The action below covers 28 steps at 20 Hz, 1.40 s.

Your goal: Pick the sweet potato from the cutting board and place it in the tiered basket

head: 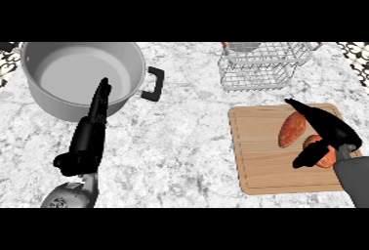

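Head view, right hand [328, 132] open over sweet potato [292, 129], cutting board [259, 166]

A worktop [187, 141] of white marble veined with grey is seen from steeply above, filling the view. At its far left a large grey pot [83, 80] with a black side handle is set directly on it, and at its far right a wire tiered basket [263, 66] is stood, well apart from the pot. Nearer, on the right side, a wooden cutting board [263, 166] is laid flat on the marble, just in front of the basket.
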Motion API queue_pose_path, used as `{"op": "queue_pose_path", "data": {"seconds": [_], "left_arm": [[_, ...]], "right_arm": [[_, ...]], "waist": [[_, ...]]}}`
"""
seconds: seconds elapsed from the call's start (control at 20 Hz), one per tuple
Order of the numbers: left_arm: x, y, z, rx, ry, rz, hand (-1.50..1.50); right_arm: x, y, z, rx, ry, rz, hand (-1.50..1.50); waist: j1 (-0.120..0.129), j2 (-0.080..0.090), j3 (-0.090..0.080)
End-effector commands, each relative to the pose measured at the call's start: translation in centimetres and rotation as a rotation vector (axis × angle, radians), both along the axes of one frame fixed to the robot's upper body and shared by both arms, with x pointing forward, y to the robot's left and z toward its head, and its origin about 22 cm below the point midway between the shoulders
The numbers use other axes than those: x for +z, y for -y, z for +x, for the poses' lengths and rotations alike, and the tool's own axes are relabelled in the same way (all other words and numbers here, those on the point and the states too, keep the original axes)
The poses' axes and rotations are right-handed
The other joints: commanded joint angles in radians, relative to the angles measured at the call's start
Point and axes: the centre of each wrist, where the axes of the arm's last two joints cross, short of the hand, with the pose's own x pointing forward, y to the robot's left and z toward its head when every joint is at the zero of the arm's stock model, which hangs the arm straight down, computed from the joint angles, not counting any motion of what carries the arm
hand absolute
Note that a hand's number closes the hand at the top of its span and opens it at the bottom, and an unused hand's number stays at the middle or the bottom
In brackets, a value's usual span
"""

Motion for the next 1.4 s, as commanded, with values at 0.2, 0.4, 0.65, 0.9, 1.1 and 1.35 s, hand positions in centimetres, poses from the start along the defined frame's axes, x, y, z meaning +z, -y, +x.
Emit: {"op": "queue_pose_path", "data": {"seconds": [0.2, 0.4, 0.65, 0.9, 1.1, 1.35], "left_arm": [[-2.3, 1.2, 0.0, 0.011, -0.116, -0.003, 0.00], [-1.5, -1.4, 0.0, 0.025, -0.119, -0.008, 0.00], [-1.7, -0.5, -0.3, 0.012, -0.116, 0.008, 0.00], [-1.2, 0.3, 0.5, -0.002, -0.105, 0.008, 0.00], [-1.9, -0.6, 0.6, 0.011, -0.126, 0.001, 0.00], [-2.0, -0.3, 0.1, 0.017, -0.131, 0.018, 0.00]], "right_arm": [[-1.7, 0.4, 1.4, -0.040, 0.124, 0.003, 1.50], [-2.5, 0.1, -0.1, 0.020, 0.206, -0.124, 1.50], [-3.3, -8.1, 0.7, 0.057, 0.198, -0.253, 1.50], [-2.6, -18.2, 0.7, 0.146, 0.088, -0.549, 1.50], [0.1, -25.1, 0.1, 0.076, 0.124, -0.560, 1.50], [5.2, -26.3, -0.2, -0.029, 0.205, -0.579, 1.50]], "waist": [[0.004, 0.016, -0.010], [-0.002, 0.014, -0.010], [0.007, 0.011, -0.012], [0.023, 0.013, -0.015], [0.007, 0.013, -0.012], [-0.007, 0.008, -0.011]]}}
